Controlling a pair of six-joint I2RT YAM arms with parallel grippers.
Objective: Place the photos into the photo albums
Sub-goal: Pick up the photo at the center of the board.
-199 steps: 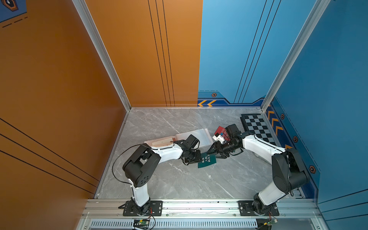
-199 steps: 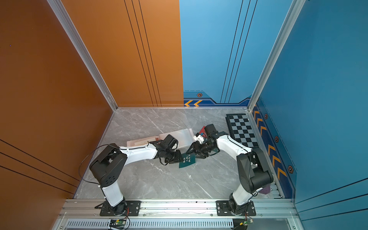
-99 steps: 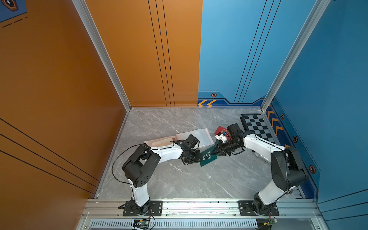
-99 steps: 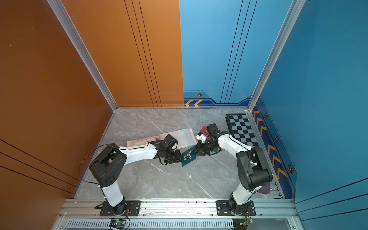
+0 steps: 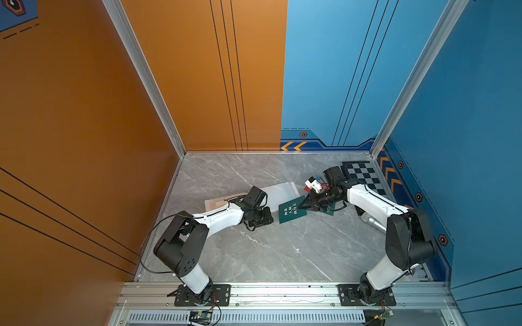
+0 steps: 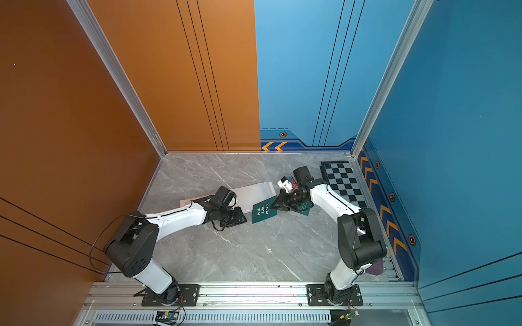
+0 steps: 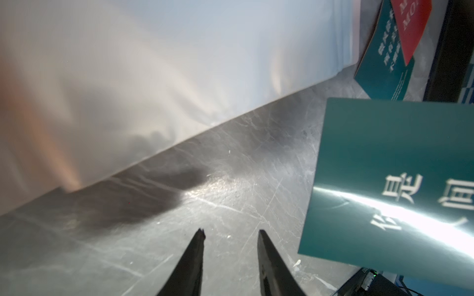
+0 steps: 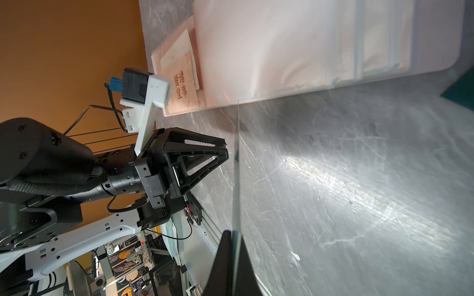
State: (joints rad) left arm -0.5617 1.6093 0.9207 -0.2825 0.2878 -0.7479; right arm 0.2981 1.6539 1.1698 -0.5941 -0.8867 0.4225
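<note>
Moved: right hand has clamped onto the dark green photo, which is now tilted up from the table at centre frame.
Left hand: fingers apart, empty, just beside the photo.
Album: open, left of centre.
Meaning: photo secured; sleeve insertion likely next.

A black-and-white checkerboard lies on the grey marble tabletop beside the blue wall.

walls: orange panels, blue panels | floor: grey marble-look slab | frame: 2 aluminium corner posts | light: glare streak on floor
</note>
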